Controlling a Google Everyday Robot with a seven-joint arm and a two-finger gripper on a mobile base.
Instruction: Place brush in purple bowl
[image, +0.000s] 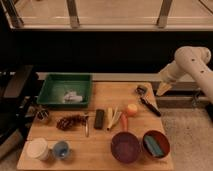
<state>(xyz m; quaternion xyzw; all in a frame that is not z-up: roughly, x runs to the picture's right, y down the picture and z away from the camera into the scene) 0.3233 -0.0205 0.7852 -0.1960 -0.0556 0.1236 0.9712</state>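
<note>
One gripper (164, 89) serves this task, and it hangs just to the right of the brush (149, 102), level with the brush's round head and about over the right edge of the wooden table (107, 95). Whether it is apart or together, I cannot tell. The brush lies flat and untouched, its long axis on a diagonal, with the dark head toward the back and left and the slim handle running forward and right. The coming move looks like a short reach leftward and down, with the wrist turned so the grip closes across the handle rather than along it. The purple bowl (125, 146) sits forward and to the left of the brush, well apart from it, and appears empty. The red-brown bowl (159, 136) stands almost straight forward of the brush's handle end and holds a teal object (151, 146). A green tray (54, 86) far to the left of the brush holds a small pale thing (72, 96).
</note>
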